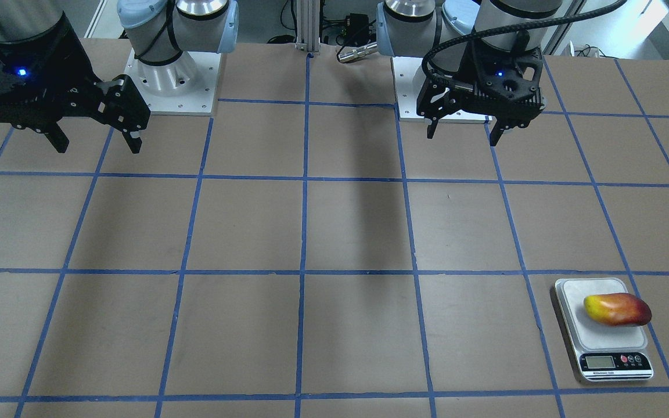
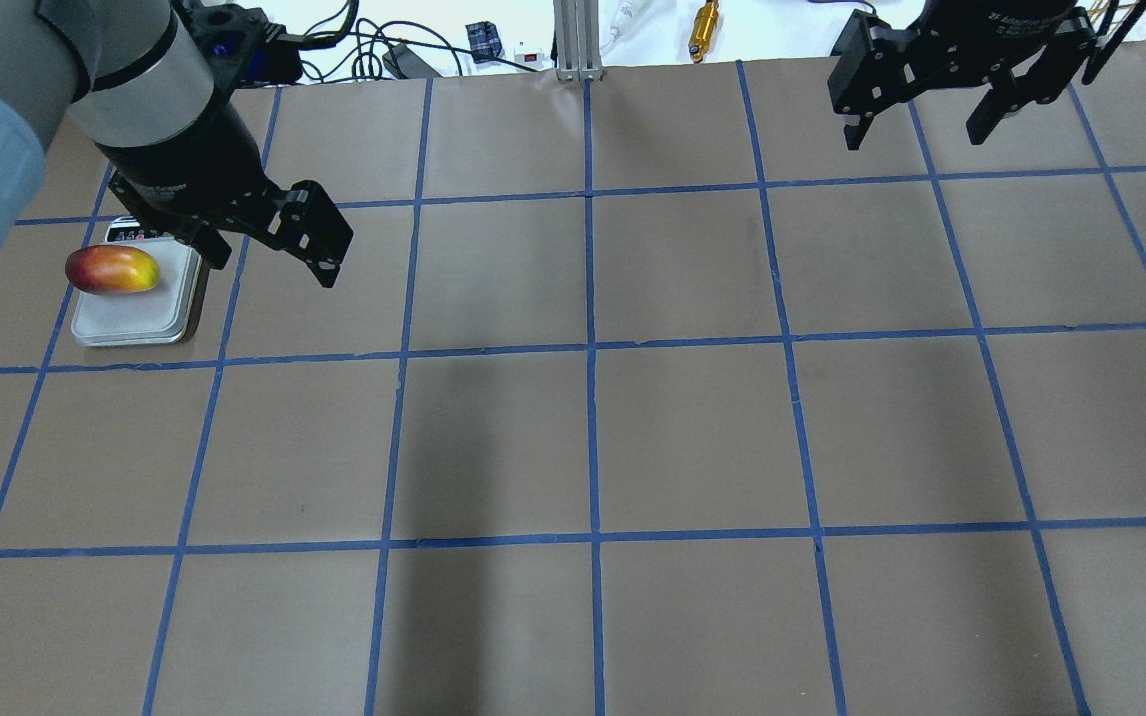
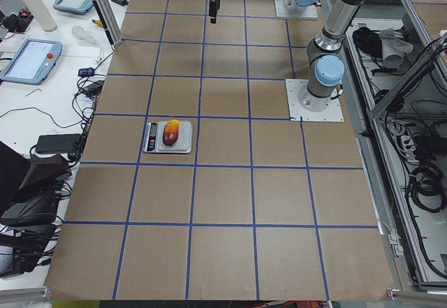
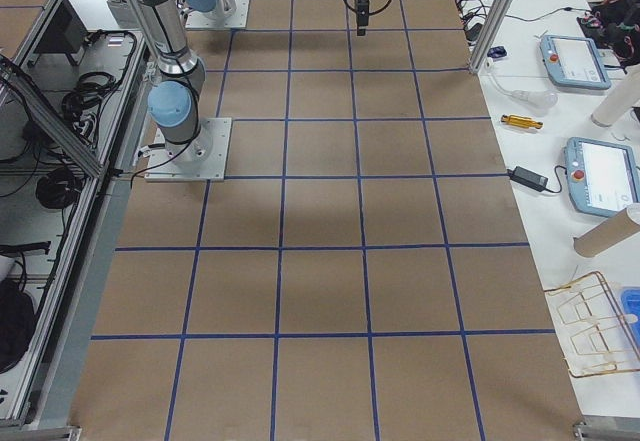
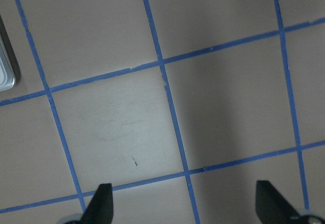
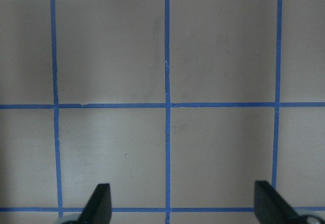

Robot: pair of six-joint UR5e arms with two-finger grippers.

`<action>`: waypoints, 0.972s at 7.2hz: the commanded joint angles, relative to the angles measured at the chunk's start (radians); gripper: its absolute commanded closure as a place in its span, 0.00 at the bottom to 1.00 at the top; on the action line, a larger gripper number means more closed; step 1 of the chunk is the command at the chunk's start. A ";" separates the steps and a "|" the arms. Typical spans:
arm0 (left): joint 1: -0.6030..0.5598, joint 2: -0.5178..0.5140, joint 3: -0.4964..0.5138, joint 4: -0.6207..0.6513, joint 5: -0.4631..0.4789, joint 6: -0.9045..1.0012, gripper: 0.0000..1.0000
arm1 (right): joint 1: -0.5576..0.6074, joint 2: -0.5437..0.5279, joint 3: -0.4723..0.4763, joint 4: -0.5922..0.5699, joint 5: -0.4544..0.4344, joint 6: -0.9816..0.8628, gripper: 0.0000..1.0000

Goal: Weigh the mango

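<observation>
The mango [image 1: 617,309], yellow at one end and red-orange at the other, lies on the plate of a small silver scale [image 1: 596,342]. It also shows in the overhead view [image 2: 111,269] on the scale [image 2: 135,320], and in the exterior left view [image 3: 170,133]. My left gripper [image 2: 275,268] hangs open and empty above the table, just to the right of the scale in the overhead view. It also shows in the front view [image 1: 462,136]. Its wrist view shows only a corner of the scale [image 5: 6,66]. My right gripper [image 2: 913,137] is open and empty, high at the far right.
The table is brown with a blue tape grid. The arm bases [image 1: 175,75] stand at the robot's edge. A gold tool [image 2: 703,25], cables and a metal post [image 2: 573,40] sit beyond the far edge. Tablets [image 4: 575,59] lie on the side bench.
</observation>
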 commanded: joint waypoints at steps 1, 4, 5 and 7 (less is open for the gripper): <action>0.005 0.005 -0.001 0.023 -0.001 -0.061 0.00 | 0.000 -0.001 0.000 0.000 -0.001 0.000 0.00; 0.005 0.004 -0.001 0.022 -0.001 -0.052 0.00 | 0.000 0.001 0.000 0.000 -0.001 0.000 0.00; 0.005 0.004 -0.001 0.022 -0.001 -0.045 0.00 | 0.000 0.001 0.000 0.000 -0.001 0.000 0.00; 0.005 0.004 -0.001 0.022 -0.001 -0.044 0.00 | 0.000 0.001 0.000 0.000 -0.001 0.000 0.00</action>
